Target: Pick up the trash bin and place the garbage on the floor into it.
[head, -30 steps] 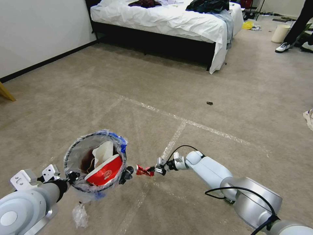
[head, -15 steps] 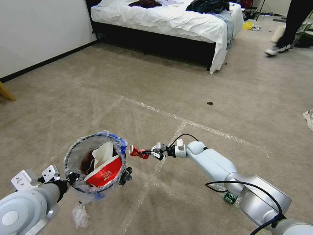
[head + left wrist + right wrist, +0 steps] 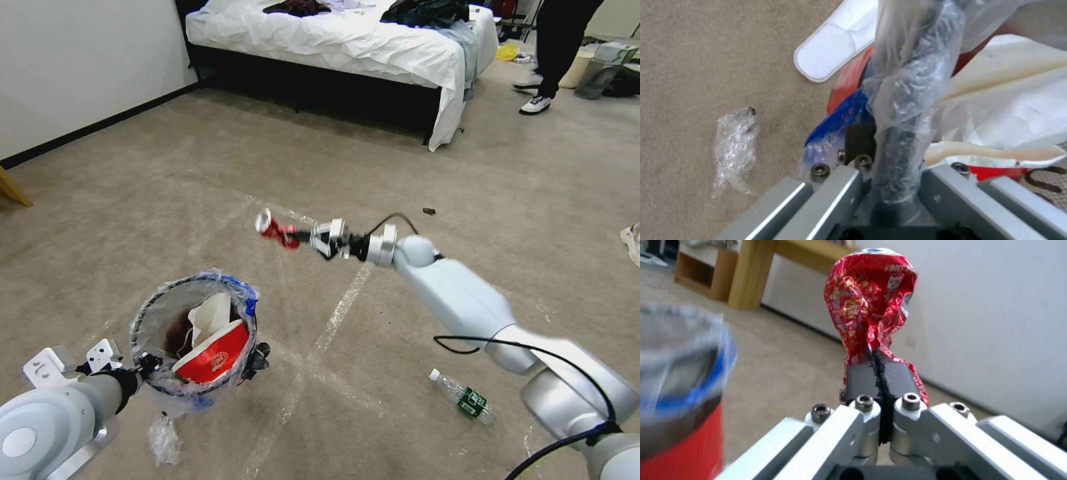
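The right arm has swung up and away: a second ago the right gripper (image 3: pixel 301 236) held the crushed red can (image 3: pixel 273 229) low and just beside the trash bin (image 3: pixel 195 333); now the can hangs in the air well above and beyond the bin's far rim. My guess is the can is being carried up so it can come down over the bin's mouth, and it has not been dropped yet. In the right wrist view the pads (image 3: pixel 896 373) are pinched tight on the can's flattened end.

The bin itself has not moved. The left gripper (image 3: pixel 880 156) keeps its clamp on the bin's near rim, bag and all, holding it off the floor (image 3: pixel 167 200); a red-and-white paper cup (image 3: pixel 210 353) and white paper (image 3: pixel 212 310) already lie inside.

With the arm lifted, a green-labelled bottle (image 3: pixel 463 397) lies uncovered on the carpet, well to the right of the bin. A clear wrapper (image 3: pixel 162 440) sits just below the bin (still to be collected, like the bottle).

Hard to judge: whether the can is truly over the bin or beyond it. What lies at the bottom of the bin is dark.
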{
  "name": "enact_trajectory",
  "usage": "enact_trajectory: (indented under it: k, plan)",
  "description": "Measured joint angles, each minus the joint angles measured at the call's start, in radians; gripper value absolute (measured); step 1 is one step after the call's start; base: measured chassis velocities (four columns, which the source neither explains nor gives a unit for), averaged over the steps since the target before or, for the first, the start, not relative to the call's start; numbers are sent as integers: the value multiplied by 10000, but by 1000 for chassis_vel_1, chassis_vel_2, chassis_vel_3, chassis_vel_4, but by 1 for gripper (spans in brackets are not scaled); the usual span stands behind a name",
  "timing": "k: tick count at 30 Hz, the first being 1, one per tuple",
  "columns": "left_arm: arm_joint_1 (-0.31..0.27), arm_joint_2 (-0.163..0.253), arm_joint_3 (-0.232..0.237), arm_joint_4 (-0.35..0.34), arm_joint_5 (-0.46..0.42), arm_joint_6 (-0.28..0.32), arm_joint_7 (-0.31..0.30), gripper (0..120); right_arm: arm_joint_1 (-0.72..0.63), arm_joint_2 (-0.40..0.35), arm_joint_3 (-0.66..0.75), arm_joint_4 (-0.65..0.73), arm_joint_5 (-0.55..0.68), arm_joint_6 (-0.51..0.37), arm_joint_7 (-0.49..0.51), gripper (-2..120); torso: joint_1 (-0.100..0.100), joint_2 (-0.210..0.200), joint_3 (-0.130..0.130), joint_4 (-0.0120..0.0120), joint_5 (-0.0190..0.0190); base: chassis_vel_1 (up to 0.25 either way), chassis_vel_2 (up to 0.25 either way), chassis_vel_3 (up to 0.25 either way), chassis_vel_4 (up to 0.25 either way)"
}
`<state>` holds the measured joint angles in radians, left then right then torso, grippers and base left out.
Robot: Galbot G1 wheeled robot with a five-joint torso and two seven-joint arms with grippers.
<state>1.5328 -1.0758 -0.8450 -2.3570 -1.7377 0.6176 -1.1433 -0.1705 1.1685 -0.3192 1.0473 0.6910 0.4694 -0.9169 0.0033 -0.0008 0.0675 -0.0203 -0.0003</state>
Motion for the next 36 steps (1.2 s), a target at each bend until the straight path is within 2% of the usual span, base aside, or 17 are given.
enact_trajectory:
  k: [8, 11, 17, 23, 36]
  plan:
    - [33, 0, -20, -9, -17, -5, -4, 0, 301, -146, -63, 755, 238, -163, 117, 0, 0, 0, 0, -3, 1, 0, 0, 0, 0]
    - [50, -57, -19, -9, -14, -6, -6, 0, 507, -189, -239, 2051, 1089, -662, 32, 0, 1, 0, 1, 0, 1, 0, 0, 0, 0]
    - [77, -34, -122, -124, -237, -8, -82, 0, 597, -343, -635, 3362, 1854, -1164, 94, 0, 0, 0, 0, -1, 0, 0, 0, 0, 0]
    - [85, -49, -133, -221, -318, -16, -107, 0, 592, -125, -1214, 3771, 1718, -1312, -119, 0, 0, 0, 0, 0, 0, 0, 0, 0, 0]
    - [257, -102, -292, -372, -293, -21, -112, 0, 147, -3, -2209, 3679, 1212, -1235, -435, 0, 0, 0, 1, -1, 0, 0, 0, 0, 0]
